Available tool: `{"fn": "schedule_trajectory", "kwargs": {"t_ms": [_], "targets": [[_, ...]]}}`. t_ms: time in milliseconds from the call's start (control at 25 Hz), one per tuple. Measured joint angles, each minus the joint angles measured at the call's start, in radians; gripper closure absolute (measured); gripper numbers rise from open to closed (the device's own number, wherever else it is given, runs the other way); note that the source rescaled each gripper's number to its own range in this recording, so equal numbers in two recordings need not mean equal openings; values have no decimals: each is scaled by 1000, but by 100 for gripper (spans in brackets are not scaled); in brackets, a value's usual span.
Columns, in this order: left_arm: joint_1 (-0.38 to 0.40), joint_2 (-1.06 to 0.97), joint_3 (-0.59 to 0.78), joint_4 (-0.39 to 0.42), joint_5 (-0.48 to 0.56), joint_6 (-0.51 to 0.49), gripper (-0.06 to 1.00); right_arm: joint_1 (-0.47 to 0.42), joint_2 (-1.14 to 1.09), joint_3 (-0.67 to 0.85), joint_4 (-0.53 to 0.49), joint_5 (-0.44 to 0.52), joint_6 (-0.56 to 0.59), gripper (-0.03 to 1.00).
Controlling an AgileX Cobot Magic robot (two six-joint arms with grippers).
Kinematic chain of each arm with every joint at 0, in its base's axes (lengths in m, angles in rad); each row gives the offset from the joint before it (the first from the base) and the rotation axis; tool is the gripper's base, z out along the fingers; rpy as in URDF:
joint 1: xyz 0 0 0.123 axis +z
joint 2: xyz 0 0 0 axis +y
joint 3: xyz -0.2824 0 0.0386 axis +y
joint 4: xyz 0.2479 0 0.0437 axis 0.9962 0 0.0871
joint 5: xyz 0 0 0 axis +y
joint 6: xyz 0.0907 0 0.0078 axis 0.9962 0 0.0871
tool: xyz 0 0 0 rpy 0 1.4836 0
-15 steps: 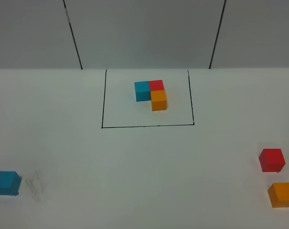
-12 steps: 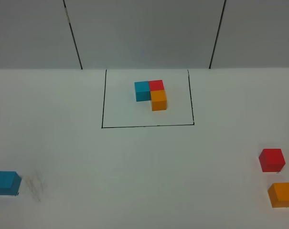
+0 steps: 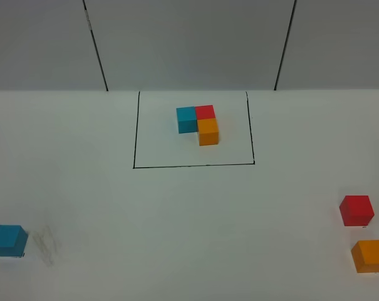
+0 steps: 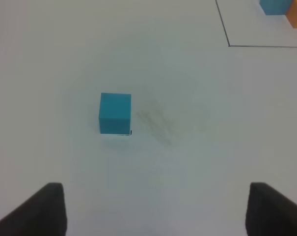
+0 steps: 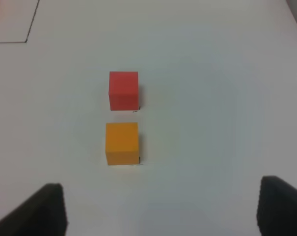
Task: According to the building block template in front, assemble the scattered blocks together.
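At the far left of the white surface (image 3: 176,219), close to the near edge, the loose blue block (image 3: 8,241) sits flat and alone, with a faint grey smudge (image 3: 46,244) just beside it on the side toward the middle. The left hand (image 4: 155,196) hangs above the surface short of this block. Its two dark fingers (image 4: 52,209) are spread wide apart, with nothing between them and nothing touching them. The hand does not show in the high view.

In the middle, toward the far side, the building block template (image 3: 198,123) lies inside a thin black rectangle (image 3: 134,132). Its blue and red cubes stand side by side and touching, blue on the left. The orange cube is set against the near face of the red one, which makes an L.

At the far right, near the edge, the loose red block (image 3: 356,210) rests flat. The loose orange block (image 3: 369,256) lies just beside it on the near side, with a narrow gap between the two. The right hand (image 5: 163,196) hovers short of the orange block, roughly in line with the pair. Its fingers (image 5: 50,209) are parted widely, empty and clear of both blocks. All three loose blocks lie well apart from the template.
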Motion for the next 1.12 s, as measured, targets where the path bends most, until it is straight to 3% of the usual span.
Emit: {"fn": "schedule_trajectory", "kwargs": {"t_ms": [1120], "targets": [[0, 3, 0, 5, 0, 0, 14, 0, 0, 0, 0, 0, 0, 35]]}}
